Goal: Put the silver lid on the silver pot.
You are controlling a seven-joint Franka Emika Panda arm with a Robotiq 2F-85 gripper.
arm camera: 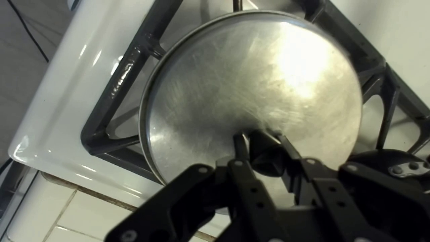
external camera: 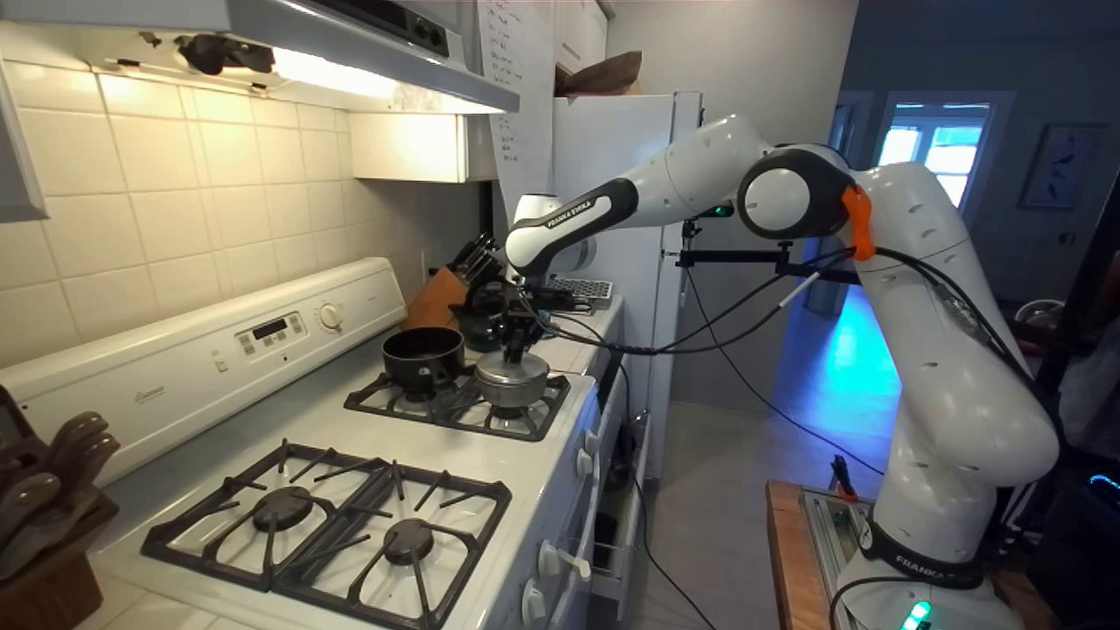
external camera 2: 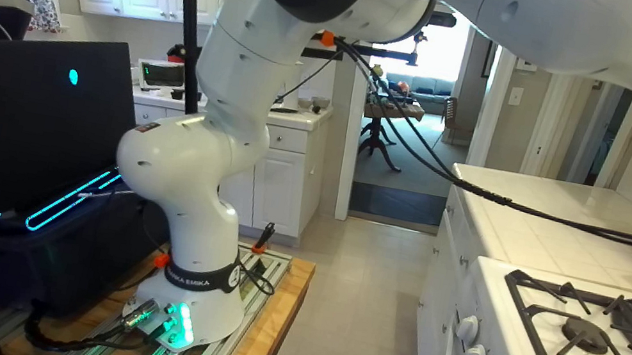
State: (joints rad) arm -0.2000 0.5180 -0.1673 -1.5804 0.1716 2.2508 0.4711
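Note:
The silver lid lies on top of the silver pot, which stands on a far grate by the stove's front edge. In the wrist view the round silver lid fills the middle and hides nearly all of the pot. My gripper points down at the lid, its fingers on either side of the black knob. Thin bright slivers show between knob and fingers, so the jaws stand slightly open around it. An exterior view also shows the gripper directly above the lid.
A black pan sits beside the pot, towards the back panel. Behind are a dark kettle and a knife block. Nearer burner grates hold nothing. The range hood overhangs the stove; cables hang from the arm.

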